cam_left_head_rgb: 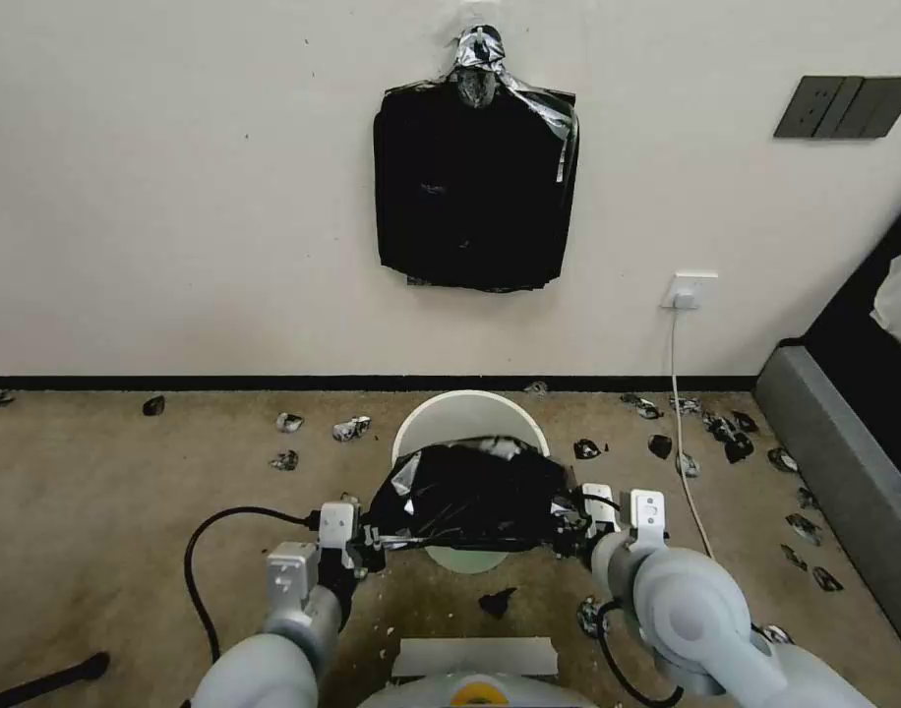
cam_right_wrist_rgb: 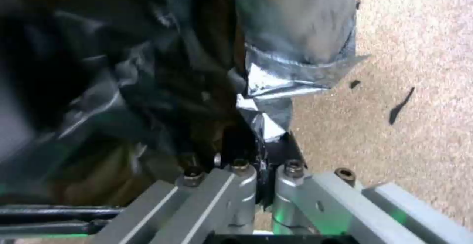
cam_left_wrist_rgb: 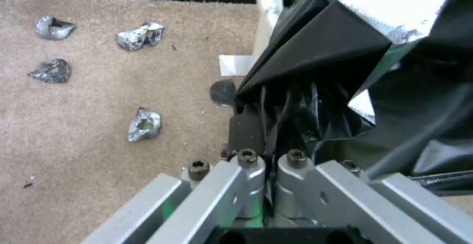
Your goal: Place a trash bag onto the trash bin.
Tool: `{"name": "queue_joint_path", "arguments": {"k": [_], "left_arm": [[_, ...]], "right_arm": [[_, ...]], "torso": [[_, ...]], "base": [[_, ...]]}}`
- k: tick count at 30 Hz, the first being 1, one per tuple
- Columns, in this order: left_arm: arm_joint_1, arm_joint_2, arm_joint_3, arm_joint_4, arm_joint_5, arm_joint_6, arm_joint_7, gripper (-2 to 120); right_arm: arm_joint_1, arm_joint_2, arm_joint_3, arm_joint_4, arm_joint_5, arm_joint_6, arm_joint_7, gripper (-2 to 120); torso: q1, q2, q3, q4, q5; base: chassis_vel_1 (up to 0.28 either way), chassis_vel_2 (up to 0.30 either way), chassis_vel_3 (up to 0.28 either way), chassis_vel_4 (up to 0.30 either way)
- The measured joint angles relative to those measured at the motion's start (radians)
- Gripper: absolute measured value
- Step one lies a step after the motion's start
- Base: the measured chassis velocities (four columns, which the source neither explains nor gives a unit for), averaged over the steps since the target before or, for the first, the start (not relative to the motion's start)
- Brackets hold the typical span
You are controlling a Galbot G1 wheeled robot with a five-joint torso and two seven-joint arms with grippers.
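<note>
Stretching the trash bag (cam_left_head_rgb: 467, 495) over the trash bin (cam_left_head_rgb: 467, 418), left gripper (cam_left_head_rgb: 369, 547) pinches its 9 o'clock edge, right gripper (cam_left_head_rgb: 569, 531) its 3 o'clock edge; wrist views confirm both clamped.

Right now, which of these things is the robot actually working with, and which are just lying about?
In use: trash bag, stretched over the trash bin; left gripper and right gripper, each shut on a bag edge.

Lying about: bundle of black bags on the wall; torn scraps; white cable.

no readable text, no labels, no brand marks, no numbers on anything in view
</note>
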Motion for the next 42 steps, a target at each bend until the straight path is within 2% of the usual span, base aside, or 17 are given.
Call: {"name": "queue_joint_path", "arguments": {"k": [5, 9, 19, 20, 21, 23, 26, 27, 29, 31, 33, 34, 37, 38, 41, 42], "left_arm": [[-0.015, -0.001, -0.001, 0.036, 0.001, -0.001, 0.006, 0], [-0.037, -0.008, -0.009, 0.077, 0.024, -0.038, 0.022, 0], [-0.028, -0.014, -0.021, 0.095, 0.057, -0.092, 0.062, 0], [-0.022, -0.016, -0.023, 0.091, 0.058, -0.093, 0.066, 1], [-0.014, -0.019, -0.024, 0.083, 0.059, -0.089, 0.068, 7], [-0.007, -0.02, -0.027, 0.076, 0.06, -0.081, 0.068, 10], [0.013, -0.021, -0.035, 0.054, 0.072, -0.047, 0.068, 23], [0.013, -0.021, -0.035, 0.054, 0.072, -0.047, 0.068, 23], [0.021, -0.021, -0.04, 0.044, 0.08, -0.035, 0.066, 33], [0.023, -0.018, -0.044, 0.04, 0.083, -0.031, 0.065, 36], [0.028, -0.01, -0.051, 0.029, 0.085, -0.025, 0.064, 49], [0.028, -0.01, -0.051, 0.029, 0.085, -0.025, 0.064, 49], [0.034, -0.001, -0.055, 0.019, 0.086, -0.013, 0.064, 64], [0.034, -0.001, -0.055, 0.019, 0.086, -0.013, 0.064, 64], [0.045, 0.001, -0.056, 0.013, 0.094, -0.012, 0.065, 78], [0.045, 0.001, -0.056, 0.013, 0.094, -0.012, 0.065, 78]], "right_arm": [[0.034, 0.006, -0.02, -0.051, -0.019, 0.005, -0.018, 0], [0.045, 0.004, -0.024, -0.082, -0.074, 0.024, -0.061, 0], [0.01, -0.009, -0.017, -0.069, -0.158, 0.067, -0.133, 0], [-0.002, -0.014, -0.011, -0.061, -0.161, 0.068, -0.136, 4], [-0.02, -0.019, -0.001, -0.049, -0.166, 0.07, -0.14, 10], [-0.035, -0.024, 0.009, -0.039, -0.171, 0.071, -0.144, 14], [-0.081, -0.038, 0.041, -0.005, -0.182, 0.074, -0.154, 28], [-0.081, -0.038, 0.041, -0.005, -0.182, 0.074, -0.154, 28], [-0.105, -0.044, 0.057, 0.013, -0.189, 0.075, -0.16, 37], [-0.114, -0.047, 0.063, 0.02, -0.192, 0.075, -0.162, 41], [-0.131, -0.051, 0.078, 0.034, -0.198, 0.076, -0.167, 53], [-0.131, -0.051, 0.078, 0.034, -0.198, 0.076, -0.167, 53], [-0.149, -0.051, 0.091, 0.047, -0.199, 0.076, -0.169, 69], [-0.149, -0.051, 0.091, 0.047, -0.199, 0.076, -0.169, 69], [-0.17, -0.05, 0.103, 0.066, -0.203, 0.076, -0.172, 84], [-0.17, -0.05, 0.103, 0.066, -0.203, 0.076, -0.172, 84]], "torso": [[0.0, 0.0, 0.0, 0.0, 0.0], [0.0, 0.0, 0.0, 0.0, 0.0], [0.0, 0.0, 0.0, 0.0, 0.0], [0.0, 0.0, 0.0, 0.0, 0.0], [0.0, 0.0, 0.0, 0.0, 0.0], [0.0, 0.0, 0.0, 0.0, 0.0], [0.0, 0.0, 0.0, 0.0, 0.0], [0.0, 0.0, 0.0, 0.0, 0.0], [0.0, 0.0, 0.0, 0.0, 0.0], [0.0, 0.0, 0.0, 0.0, 0.0], [0.0, 0.0, 0.0, 0.0, 0.0001], [0.0, 0.0, 0.0, 0.0, 0.0001], [0.0, 0.0, 0.0, 0.0, 0.0001], [0.0, 0.0, 0.0, 0.0, 0.0001], [0.0, 0.0, 0.0, 0.0, 0.0001], [0.0, 0.0, 0.0, 0.0, 0.0001]], "base": [[0.0, 0.0, 0.0, 0.0], [0.0, 0.0, 0.0, 0.0], [0.0, 0.0, 0.0, 0.0], [0.0, 0.0, 0.0, 0.0], [0.0, 0.0, 0.0, 0.0], [0.0, 0.0, 0.0, 0.0], [0.0, 0.0, 0.0, 0.0], [0.0, 0.0, 0.0, 0.0], [0.0, 0.0, 0.0, 0.0], [0.0, 0.0, 0.0, 0.0], [0.0, 0.0, 0.0, 0.0], [0.0, 0.0, 0.0, 0.0], [0.0, 0.0, 0.0, 0.0], [0.0, 0.0, 0.0, 0.0], [0.0, 0.0, 0.0, 0.0], [0.0, 0.0, 0.0, 0.0]]}}
